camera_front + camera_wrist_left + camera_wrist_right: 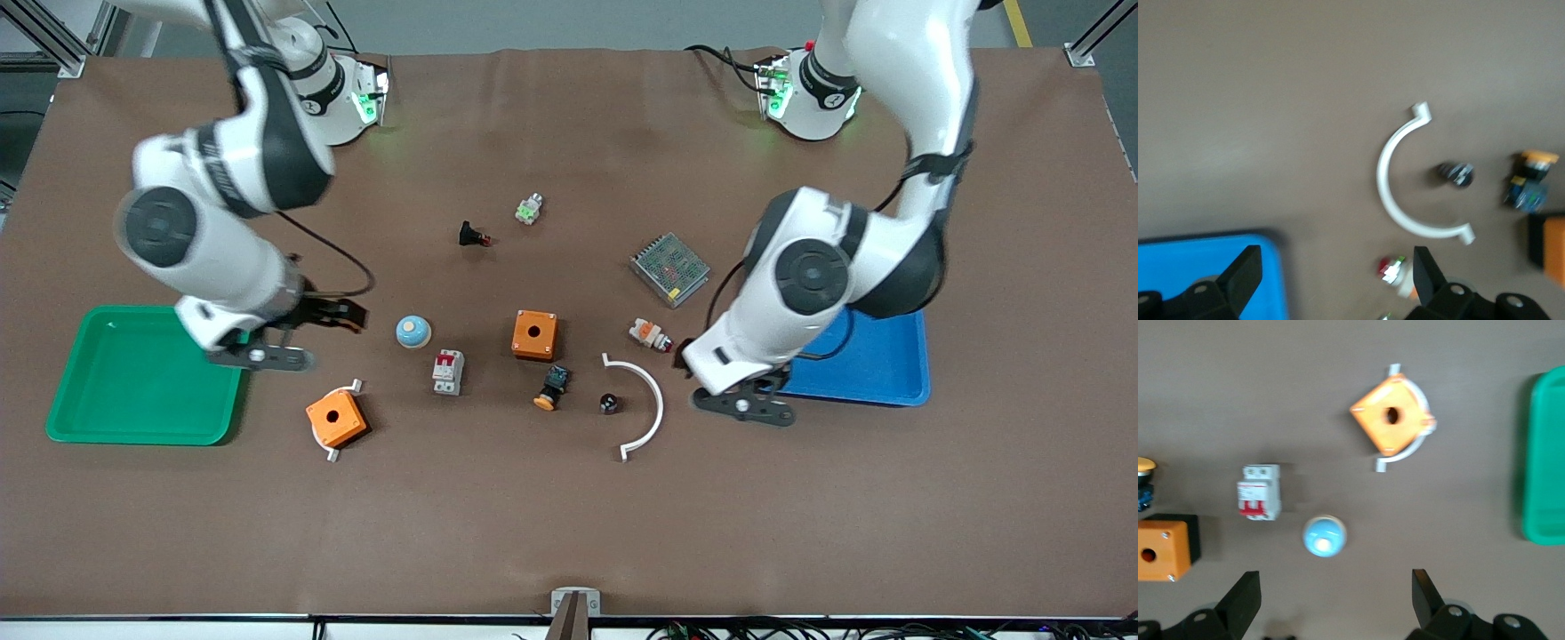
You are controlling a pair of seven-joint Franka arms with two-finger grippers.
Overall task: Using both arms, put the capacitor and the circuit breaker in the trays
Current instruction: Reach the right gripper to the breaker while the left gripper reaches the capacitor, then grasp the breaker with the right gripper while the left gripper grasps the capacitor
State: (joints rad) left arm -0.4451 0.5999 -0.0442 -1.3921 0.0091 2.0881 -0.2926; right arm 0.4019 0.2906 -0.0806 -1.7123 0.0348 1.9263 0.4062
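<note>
The capacitor [609, 403], a tiny dark cylinder with a silvery end, lies inside the curve of a white arc piece [647, 404]; it also shows in the left wrist view [1456, 174]. The circuit breaker [448, 371], white-grey with red levers, lies between a blue dome [413, 331] and an orange box [534, 334]; it also shows in the right wrist view [1259, 491]. My left gripper [683, 356] [1335, 273] is open and empty, between the blue tray [889, 369] and a white-orange part [650, 334]. My right gripper [342, 316] [1335, 600] is open and empty beside the blue dome.
A green tray [133, 382] sits at the right arm's end. A second orange box [336, 418] rests on a white arc. A black pushbutton with orange cap [553, 388], a metal mesh unit [669, 268], a black red-tipped part [471, 235] and a small green-white part [529, 209] lie mid-table.
</note>
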